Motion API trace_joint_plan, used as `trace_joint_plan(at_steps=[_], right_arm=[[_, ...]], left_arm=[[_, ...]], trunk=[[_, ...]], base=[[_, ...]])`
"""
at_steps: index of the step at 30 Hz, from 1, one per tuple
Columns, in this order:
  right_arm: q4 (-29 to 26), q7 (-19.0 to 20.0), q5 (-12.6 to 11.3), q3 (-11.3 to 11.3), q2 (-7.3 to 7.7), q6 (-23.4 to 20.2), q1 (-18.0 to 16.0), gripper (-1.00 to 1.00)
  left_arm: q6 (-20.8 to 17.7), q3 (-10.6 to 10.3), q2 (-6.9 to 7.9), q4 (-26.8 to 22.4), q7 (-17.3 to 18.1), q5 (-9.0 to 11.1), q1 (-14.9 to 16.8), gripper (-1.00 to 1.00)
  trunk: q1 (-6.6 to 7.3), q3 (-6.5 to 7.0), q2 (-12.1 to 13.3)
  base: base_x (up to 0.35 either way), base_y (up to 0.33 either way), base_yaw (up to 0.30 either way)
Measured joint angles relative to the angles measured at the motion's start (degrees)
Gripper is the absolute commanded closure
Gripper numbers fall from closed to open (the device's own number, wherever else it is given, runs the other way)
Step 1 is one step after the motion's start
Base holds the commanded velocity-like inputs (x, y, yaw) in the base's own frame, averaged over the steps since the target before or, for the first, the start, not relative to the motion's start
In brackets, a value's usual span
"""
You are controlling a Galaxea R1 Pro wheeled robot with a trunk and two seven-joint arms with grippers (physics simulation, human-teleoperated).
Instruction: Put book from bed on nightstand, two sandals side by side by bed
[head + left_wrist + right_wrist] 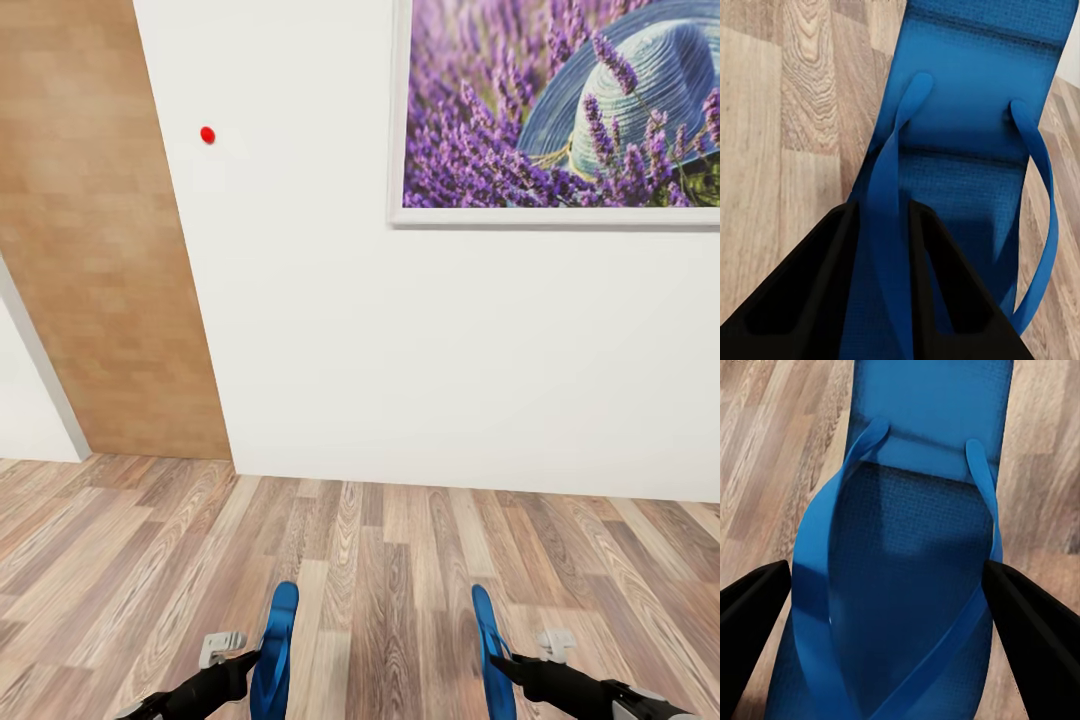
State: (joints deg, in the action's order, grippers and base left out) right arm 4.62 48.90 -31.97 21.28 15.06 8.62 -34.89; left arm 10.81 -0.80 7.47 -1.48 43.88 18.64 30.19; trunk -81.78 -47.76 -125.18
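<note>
One blue sandal (274,650) is pinched by its strap in the left gripper (248,660), the other sandal (492,655) gripped across its width by the right gripper (503,665), both carried edge-up w/ toes toward the white wall (420,340), prob. for transport to the bed.

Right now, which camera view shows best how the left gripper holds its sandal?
The left wrist view: the left gripper has its fingers closed on one strap of the sandal. The head view shows that sandal edge-on beside the gripper.
</note>
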Motion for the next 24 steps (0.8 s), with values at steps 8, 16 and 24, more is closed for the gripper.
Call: trace_joint_plan(at_steps=[8,16,24], right_arm=[[0.03,0.01,0.03,0.03,-0.08,0.0,-0.01,1.0],[0.06,0.02,0.07,0.08,-0.23,0.0,-0.01,1.0],[0.03,0.02,0.09,0.13,-0.42,0.0,-0.01,1.0]], left_arm=[[-0.04,-0.02,0.0,0.0,0.01,-0.01,-0.01,1.0],[-0.04,-0.04,-0.01,0.0,-0.04,-0.02,0.0,1.0],[-0.04,-0.06,0.0,0.0,-0.04,-0.03,-0.01,1.0]], trunk=[[0.01,0.0,0.0],[0.01,0.0,0.0],[0.01,0.0,0.0]], base=[[0.303,-0.097,0.0],[0.305,-0.161,0.0],[0.285,-0.177,0.0]])
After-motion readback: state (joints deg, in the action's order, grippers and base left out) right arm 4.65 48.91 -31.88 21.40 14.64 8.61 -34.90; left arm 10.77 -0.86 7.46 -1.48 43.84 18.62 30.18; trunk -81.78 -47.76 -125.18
